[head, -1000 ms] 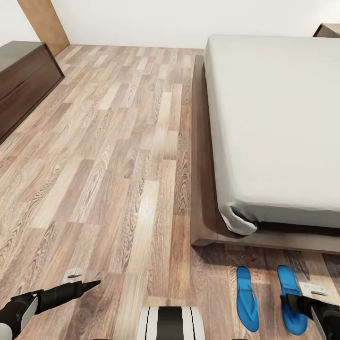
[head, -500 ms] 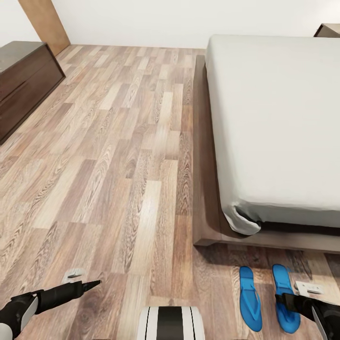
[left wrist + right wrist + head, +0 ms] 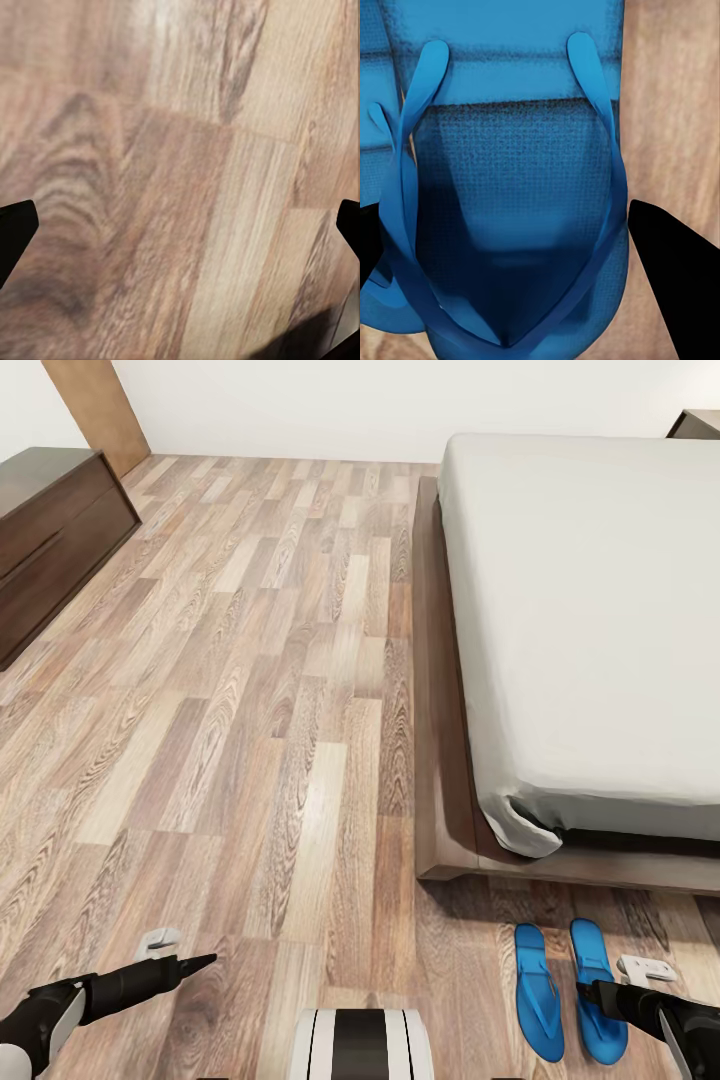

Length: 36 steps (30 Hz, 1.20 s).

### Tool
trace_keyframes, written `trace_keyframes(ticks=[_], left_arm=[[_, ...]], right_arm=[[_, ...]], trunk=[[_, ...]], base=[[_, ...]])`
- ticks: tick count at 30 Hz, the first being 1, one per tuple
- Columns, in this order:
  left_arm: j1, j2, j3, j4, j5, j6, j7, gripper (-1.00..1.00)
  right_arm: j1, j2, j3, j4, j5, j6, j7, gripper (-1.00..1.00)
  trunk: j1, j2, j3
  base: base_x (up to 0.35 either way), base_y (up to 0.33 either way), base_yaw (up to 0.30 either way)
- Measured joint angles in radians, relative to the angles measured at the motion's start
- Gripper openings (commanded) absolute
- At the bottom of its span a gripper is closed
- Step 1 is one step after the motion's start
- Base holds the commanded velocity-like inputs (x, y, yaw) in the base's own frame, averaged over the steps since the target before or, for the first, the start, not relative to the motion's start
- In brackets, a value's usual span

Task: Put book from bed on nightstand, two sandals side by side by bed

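Note:
Two bright blue sandals lie on the plank floor just past the foot of the bed, a low dark frame with a pale mattress. The left sandal lies free. My right gripper is shut on the right sandal, which sits close beside the other and parallel to it. Up close, that sandal and its straps span the gap between the black fingers, and an edge of the other sandal shows beside it. My left gripper hangs open over bare floor. The book is out of view.
A long dark-brown dresser stands along the left wall, with a brown door behind it. The corner of a nightstand shows past the bed's far right. Wide plank floor lies between dresser and bed. My base shows at the bottom.
My right gripper has brought the right sandal leftward, closing the gap to the left sandal. The whole view has shifted slightly. The left arm has stayed put.

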State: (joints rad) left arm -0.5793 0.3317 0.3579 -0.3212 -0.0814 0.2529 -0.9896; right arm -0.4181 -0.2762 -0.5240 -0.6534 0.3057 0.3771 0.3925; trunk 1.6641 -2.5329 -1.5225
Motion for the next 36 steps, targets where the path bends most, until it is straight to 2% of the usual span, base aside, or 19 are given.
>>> trace_keyframes(ticks=[19,27,36], left_arm=[[0.0,-0.003,0.0,0.0,-0.001,0.001,0.0,1.0],[0.0,-0.003,0.0,0.0,-0.001,0.001,-0.001,1.0],[0.0,-0.003,0.0,0.0,-0.001,0.001,0.0,1.0]], right_arm=[[0.0,0.001,0.0,-0.002,0.001,-0.002,0.0,-1.0],[0.0,0.001,0.0,-0.003,0.0,-0.002,0.0,-1.0],[0.0,0.002,0.0,-0.003,0.0,-0.002,0.0,-1.0]], trunk=[[0.008,-0.004,-0.07],[0.008,-0.004,-0.07],[0.008,-0.004,-0.07]], base=[[0.0,0.0,0.0],[0.003,0.0,0.0],[0.122,0.0,0.0]])
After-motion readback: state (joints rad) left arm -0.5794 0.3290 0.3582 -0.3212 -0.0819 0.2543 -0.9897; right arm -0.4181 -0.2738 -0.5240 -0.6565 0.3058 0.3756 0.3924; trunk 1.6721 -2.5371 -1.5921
